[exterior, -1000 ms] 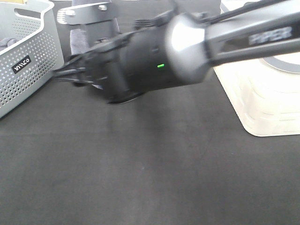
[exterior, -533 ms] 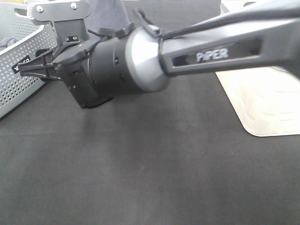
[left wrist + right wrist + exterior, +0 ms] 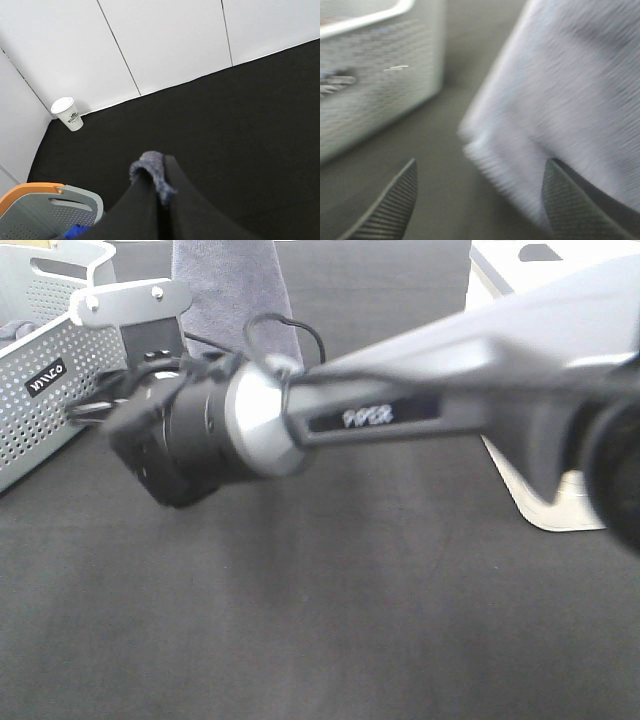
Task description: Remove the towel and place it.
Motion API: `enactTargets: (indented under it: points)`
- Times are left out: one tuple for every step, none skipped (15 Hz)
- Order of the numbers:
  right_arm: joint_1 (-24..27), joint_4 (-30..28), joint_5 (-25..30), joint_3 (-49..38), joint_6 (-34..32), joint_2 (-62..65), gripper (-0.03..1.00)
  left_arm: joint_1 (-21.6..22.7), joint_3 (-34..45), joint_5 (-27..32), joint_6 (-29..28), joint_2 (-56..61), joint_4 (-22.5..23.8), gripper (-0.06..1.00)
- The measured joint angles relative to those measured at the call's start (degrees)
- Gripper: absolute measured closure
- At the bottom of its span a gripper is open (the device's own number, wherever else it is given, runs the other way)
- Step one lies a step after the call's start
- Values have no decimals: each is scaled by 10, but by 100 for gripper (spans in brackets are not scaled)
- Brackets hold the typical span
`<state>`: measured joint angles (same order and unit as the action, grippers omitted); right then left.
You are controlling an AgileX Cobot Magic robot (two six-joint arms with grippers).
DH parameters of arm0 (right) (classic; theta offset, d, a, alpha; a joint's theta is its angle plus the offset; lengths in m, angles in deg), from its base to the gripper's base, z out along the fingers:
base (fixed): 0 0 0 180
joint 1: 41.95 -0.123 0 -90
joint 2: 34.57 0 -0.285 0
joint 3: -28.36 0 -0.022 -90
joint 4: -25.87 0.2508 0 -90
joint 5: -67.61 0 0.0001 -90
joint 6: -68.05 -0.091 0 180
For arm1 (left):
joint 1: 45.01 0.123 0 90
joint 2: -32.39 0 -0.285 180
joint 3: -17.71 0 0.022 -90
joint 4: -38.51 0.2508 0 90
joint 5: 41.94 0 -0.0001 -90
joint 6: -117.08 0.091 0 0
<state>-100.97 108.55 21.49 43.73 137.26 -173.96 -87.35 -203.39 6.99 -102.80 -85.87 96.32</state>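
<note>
The right arm has swung nearer across the counter (image 3: 350, 620) than a second ago. Its right tool (image 3: 477, 195) is spread wide and empty, just short of the towel (image 3: 228, 290). Beyond it, the towel hangs beside the grey basket (image 3: 50, 410), with a fold pinched in the left tool (image 3: 161, 210).

Left tool (image 3: 161, 175) pinched closed, right tool (image 3: 480, 170) spread wide

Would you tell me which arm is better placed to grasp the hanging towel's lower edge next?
Right, probably: the open right gripper faces the hanging towel beside the basket, while the left gripper is shut on it, holding it up.
</note>
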Motion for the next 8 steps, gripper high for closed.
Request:
enactTargets:
  points:
    - [0,-27,-53,0,29,-12,27,0,0,-5,0,0,-2,94]
    - [0,-58,-101,1,46,-25,27,0,0,-13,0,0,-11,94]
    - [0,-85,-125,2,54,-40,27,0,0,-22,1,0,-17,94]
    - [0,-113,-136,2,58,-54,28,0,0,-26,1,0,-23,94]
    - [0,-132,-144,2,59,-71,29,0,0,-26,1,0,-29,94]
    - [0,-147,-158,2,62,-87,30,0,0,-26,1,0,-32,94]
    - [0,-159,-191,2,62,-99,30,0,0,-26,2,0,-33,94]
    - [0,-167,-215,2,63,-105,30,0,0,-26,2,0,-33,94]
